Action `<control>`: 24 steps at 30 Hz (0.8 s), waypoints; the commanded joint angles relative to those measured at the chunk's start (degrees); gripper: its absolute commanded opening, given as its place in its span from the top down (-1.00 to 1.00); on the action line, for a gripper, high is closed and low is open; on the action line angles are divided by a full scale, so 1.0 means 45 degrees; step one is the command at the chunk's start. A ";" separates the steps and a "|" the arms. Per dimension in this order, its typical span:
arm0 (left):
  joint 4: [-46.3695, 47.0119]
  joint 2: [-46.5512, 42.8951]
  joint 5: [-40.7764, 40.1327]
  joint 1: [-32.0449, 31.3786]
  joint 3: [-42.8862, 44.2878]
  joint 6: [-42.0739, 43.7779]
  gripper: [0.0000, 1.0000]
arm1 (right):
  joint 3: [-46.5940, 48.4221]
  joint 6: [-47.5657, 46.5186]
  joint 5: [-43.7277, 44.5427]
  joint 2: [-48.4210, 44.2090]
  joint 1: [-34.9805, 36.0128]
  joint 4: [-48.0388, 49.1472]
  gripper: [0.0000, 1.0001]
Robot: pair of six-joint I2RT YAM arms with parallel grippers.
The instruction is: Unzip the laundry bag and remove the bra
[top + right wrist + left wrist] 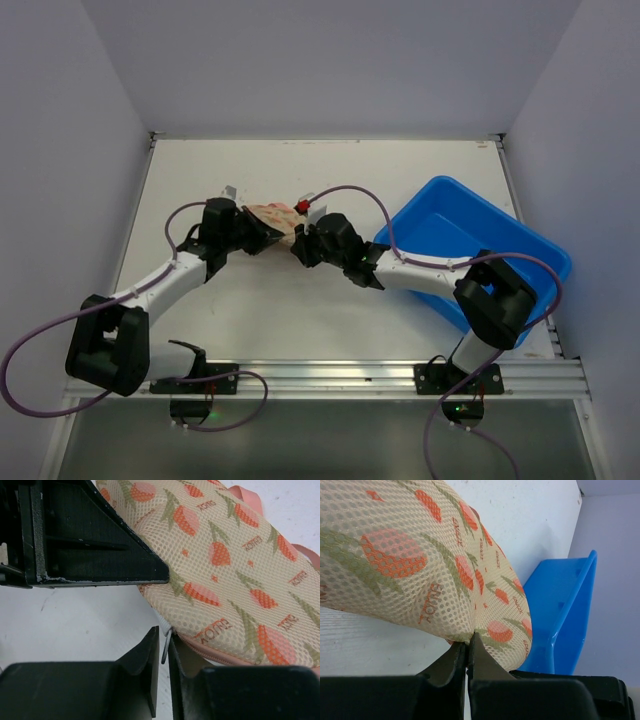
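The laundry bag point(275, 217), a pale mesh pouch with orange-red tulips, is held between both grippers at mid-table. My left gripper point(266, 238) is shut on the bag's edge, its jaws pinching the mesh point(468, 645). In the right wrist view the bag point(235, 565) fills the upper right, with its pink zip running along the lower edge. My right gripper point(164, 640) has closed to a narrow slit around the thin metal zip pull point(165, 647). The left gripper's finger point(100, 545) shows as a black wedge against the bag. The bra is hidden.
A blue plastic tub point(470, 240) stands at the right, close behind the right arm; it shows past the bag point(560, 615) in the left wrist view. White walls close the table at the back and sides. A metal rail point(330, 378) runs along the near edge.
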 commanded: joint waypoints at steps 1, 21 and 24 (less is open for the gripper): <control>-0.0548 -0.0452 -0.0046 -0.0082 0.0561 0.0513 1.00 | 0.0172 -0.0425 0.0308 -0.0348 -0.0029 0.0419 0.80; -0.1388 -0.0277 -0.0048 0.1069 0.0991 0.2484 1.00 | -0.1878 -0.0465 0.0113 -0.2340 -0.1395 -0.1630 1.00; -0.1467 0.0268 0.0089 0.1421 0.1205 0.3285 1.00 | -0.1977 -0.0406 -0.0295 -0.2770 -0.1689 -0.2352 1.00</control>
